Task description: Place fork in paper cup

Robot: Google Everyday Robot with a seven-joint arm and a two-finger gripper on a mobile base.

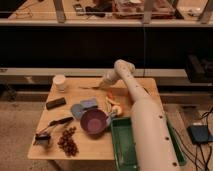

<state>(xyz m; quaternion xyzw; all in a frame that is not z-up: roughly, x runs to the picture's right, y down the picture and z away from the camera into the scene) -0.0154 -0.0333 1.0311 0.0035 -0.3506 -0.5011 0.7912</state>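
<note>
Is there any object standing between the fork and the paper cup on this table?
Nothing visible does. The fork is at the tip of the gripper, and only bare table separates it from the paper cup. The purple bowl sits nearer the camera, off that line.

The robot's arm [147,130] was clad in a smooth, cream-white shell, tinted faintly yellow by the warm light; its lower segment was thick and tube-like, broadest at the bottom of the view and narrowing gently upward; a row of small dark dots could be made out on it; at the top sat a rounded elbow joint [123,68], bulbous and of the same pale colour; from it ran a shorter, slimmer forearm [112,76], tapering toward its end; the gripper [103,84] was a small, darker, greyish tip on that forearm, above the far middle of the table [90,148]; its finer shape could not be told.
</note>
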